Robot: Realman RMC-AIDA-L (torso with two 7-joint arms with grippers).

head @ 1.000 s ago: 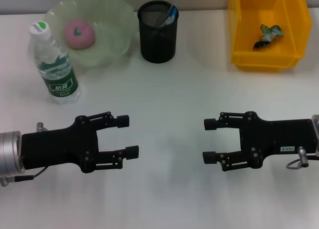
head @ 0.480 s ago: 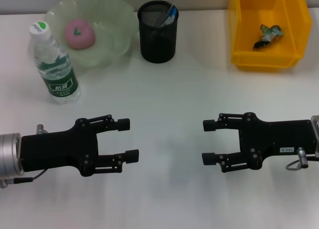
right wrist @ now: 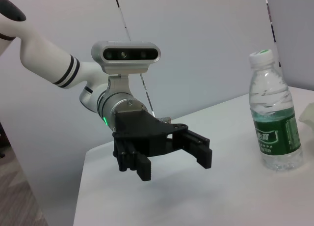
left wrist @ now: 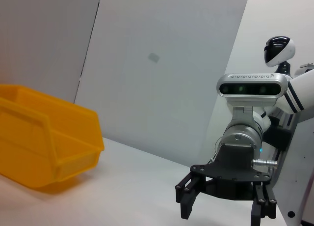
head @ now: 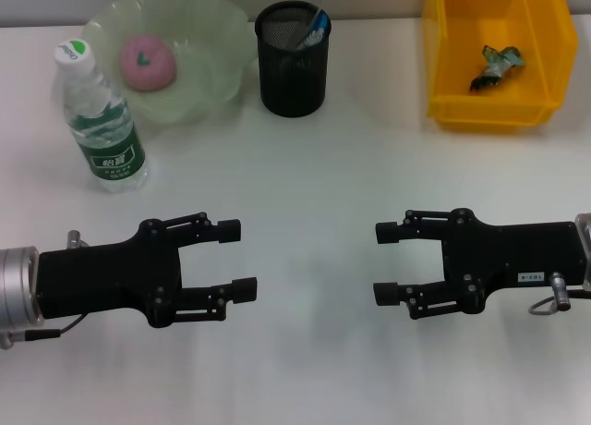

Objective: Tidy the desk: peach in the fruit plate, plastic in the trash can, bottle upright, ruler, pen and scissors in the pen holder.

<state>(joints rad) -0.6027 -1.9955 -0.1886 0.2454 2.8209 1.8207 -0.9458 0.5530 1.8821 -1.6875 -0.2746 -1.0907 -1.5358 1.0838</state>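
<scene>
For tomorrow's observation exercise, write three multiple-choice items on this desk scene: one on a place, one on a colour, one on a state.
1. Where does the peach lie?
A. In the green fruit plate
B. In the pen holder
C. On the bare desk

2. What colour is the trash can holding the crumpled plastic?
A. Black
B. Yellow
C. Green

3. How is the bottle?
A. Lying on its side
B. Held in a tool
C. Standing upright, capped

Answers:
1. A: the pink fruit sits inside the plate, left of the pen holder.
2. B: the bin's walls are yellow.
3. C: it stands cap up in both the head and right wrist views, while the left tool and the right tool hover open and hold nothing.
</scene>
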